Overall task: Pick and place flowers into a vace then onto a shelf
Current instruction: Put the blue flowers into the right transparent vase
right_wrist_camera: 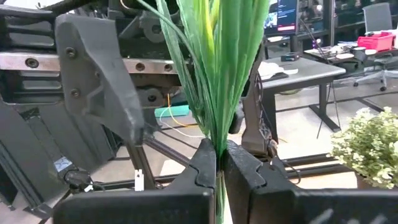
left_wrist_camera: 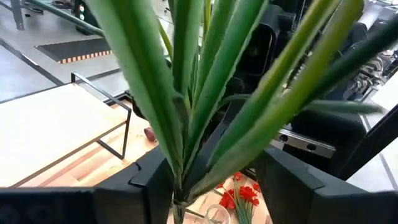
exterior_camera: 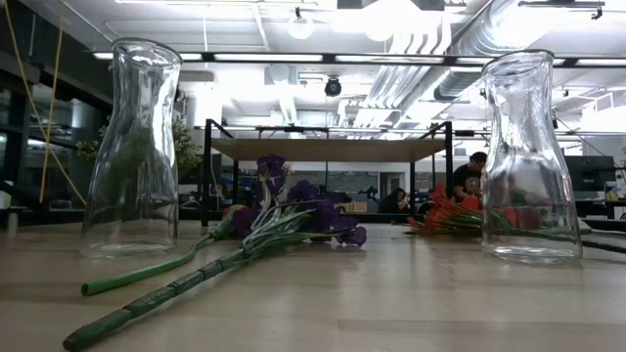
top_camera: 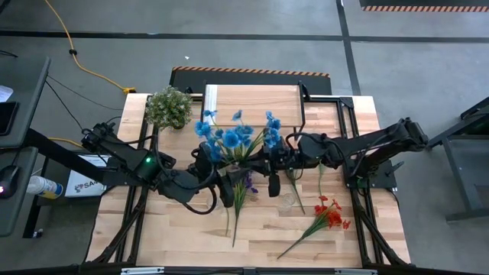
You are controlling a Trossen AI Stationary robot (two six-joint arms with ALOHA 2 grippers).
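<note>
Pinching smooth flat green stems, the right hand (right_wrist_camera: pixel 219 163) is clenched on the blue flowers (top_camera: pixel 238 137), held upright just in front of the plank-topped shelf (top_camera: pixel 252 98); the left hand (left_wrist_camera: pixel 214 180) stands released, fingers apart around the same stems. Purple flowers (exterior_camera: pixel 313 217) and red flowers (top_camera: pixel 328 214) lie flat on the wooden worktop (top_camera: pixel 176 237) nearer its front edge

Grey concrete floor (top_camera: pixel 252 38) with a yellow cable (top_camera: pixel 84 65); white ceiling ducts (exterior_camera: pixel 460 59) and desks (right_wrist_camera: pixel 305 71) beyond.

Bright even overhead light; ceiling lamps (exterior_camera: pixel 299 27) glare; near stems (left_wrist_camera: pixel 186 93) blurred; soft shadows
</note>
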